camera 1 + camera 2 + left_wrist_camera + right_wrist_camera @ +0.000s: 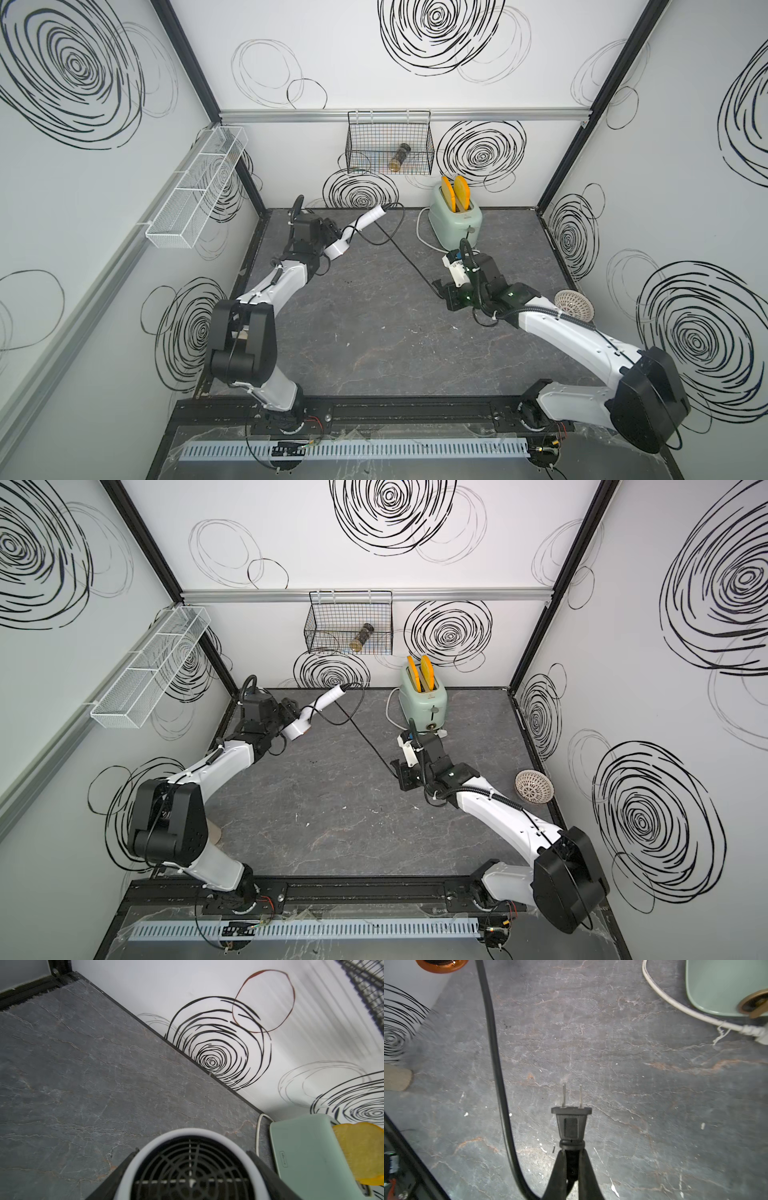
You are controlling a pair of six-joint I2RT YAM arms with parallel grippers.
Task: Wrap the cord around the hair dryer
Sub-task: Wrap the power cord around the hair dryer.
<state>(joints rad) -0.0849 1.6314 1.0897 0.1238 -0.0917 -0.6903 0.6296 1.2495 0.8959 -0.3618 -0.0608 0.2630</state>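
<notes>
Small white hair dryer (338, 248), head clamped in left hand (191, 1176), handle (369, 216) angled toward back wall (332, 62); thin black cord (411, 257) stretches to right hand (572, 1155), pinched behind plug (571, 1124).

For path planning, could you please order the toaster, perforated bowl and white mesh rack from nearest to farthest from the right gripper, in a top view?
From the right gripper:
1. toaster, near the back wall.
2. perforated bowl, by the right wall.
3. white mesh rack, on the left wall.
</notes>
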